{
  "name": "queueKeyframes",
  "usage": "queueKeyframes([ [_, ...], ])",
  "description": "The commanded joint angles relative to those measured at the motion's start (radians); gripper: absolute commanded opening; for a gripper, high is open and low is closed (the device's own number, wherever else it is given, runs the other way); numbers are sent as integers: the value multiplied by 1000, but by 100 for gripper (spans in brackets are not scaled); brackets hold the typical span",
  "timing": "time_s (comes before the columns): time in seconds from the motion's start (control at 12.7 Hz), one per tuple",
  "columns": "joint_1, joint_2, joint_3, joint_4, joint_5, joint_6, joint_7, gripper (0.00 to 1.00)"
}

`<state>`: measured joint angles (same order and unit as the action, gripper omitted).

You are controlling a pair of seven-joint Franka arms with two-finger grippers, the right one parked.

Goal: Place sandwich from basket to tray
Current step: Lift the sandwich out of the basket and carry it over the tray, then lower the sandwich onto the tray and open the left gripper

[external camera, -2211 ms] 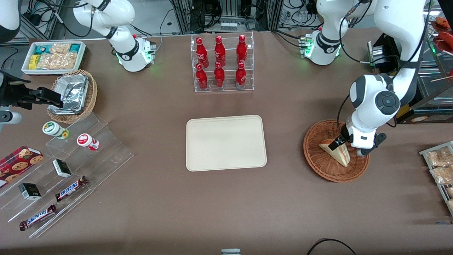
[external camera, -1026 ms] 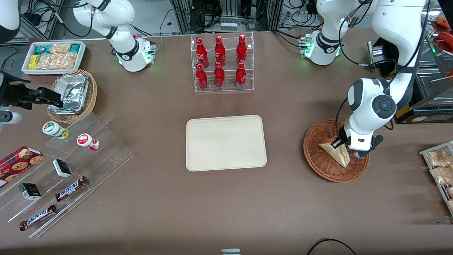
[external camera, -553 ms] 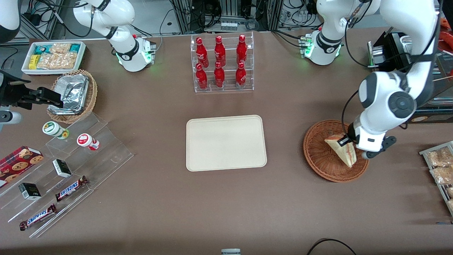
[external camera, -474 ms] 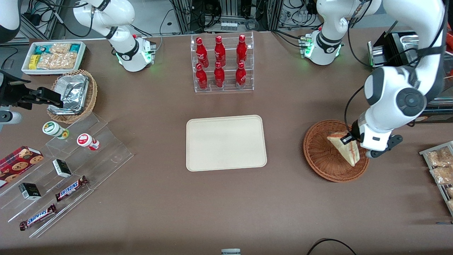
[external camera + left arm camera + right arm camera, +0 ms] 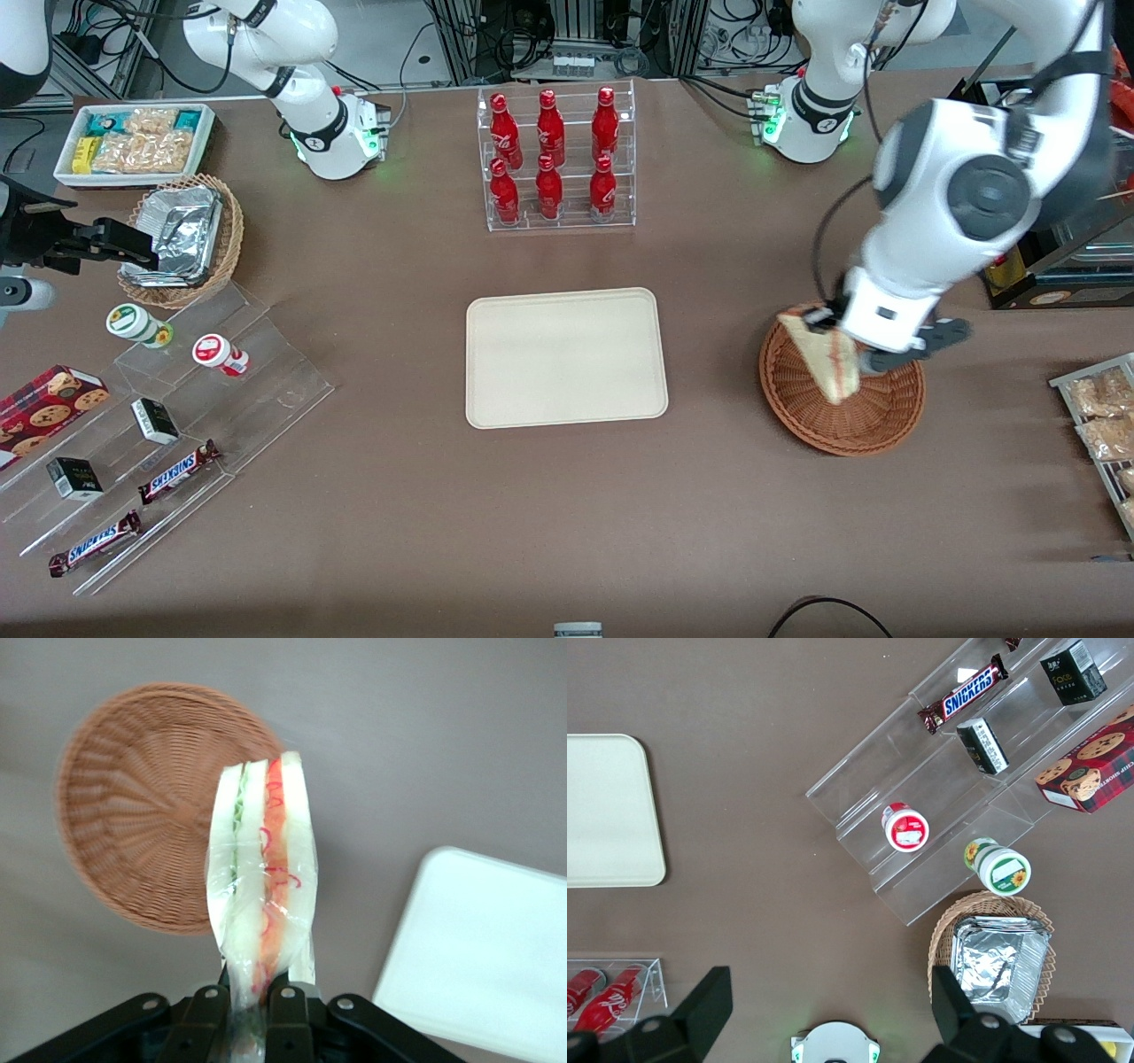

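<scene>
Now, gripper: clamped on the sandwich's narrow end, fingertips partly hidden by wrapping.
Sandwich: lifted above the basket, over the rim nearest the tray.
Tray: on the surface beside the basket.

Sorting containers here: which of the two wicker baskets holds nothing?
The reddish-brown basket below the gripper, which has lifted the sandwich out. The lighter basket holds foil containers.
</scene>
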<state>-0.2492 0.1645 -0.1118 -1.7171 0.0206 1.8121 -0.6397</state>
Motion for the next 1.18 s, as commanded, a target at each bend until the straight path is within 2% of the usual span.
queueKeyframes([
  [0.0, -115, 67, 6, 73, 2, -17, -12, 0],
  [0.32, -223, 193, -6, 204, -8, -16, -12, 0],
  [0.47, -280, 231, -8, 214, -10, -8, -12, 0],
  [0.71, -344, 268, -16, 215, -71, 62, -12, 0],
  [1.11, -413, 410, -19, 298, -61, 205, -66, 0],
])
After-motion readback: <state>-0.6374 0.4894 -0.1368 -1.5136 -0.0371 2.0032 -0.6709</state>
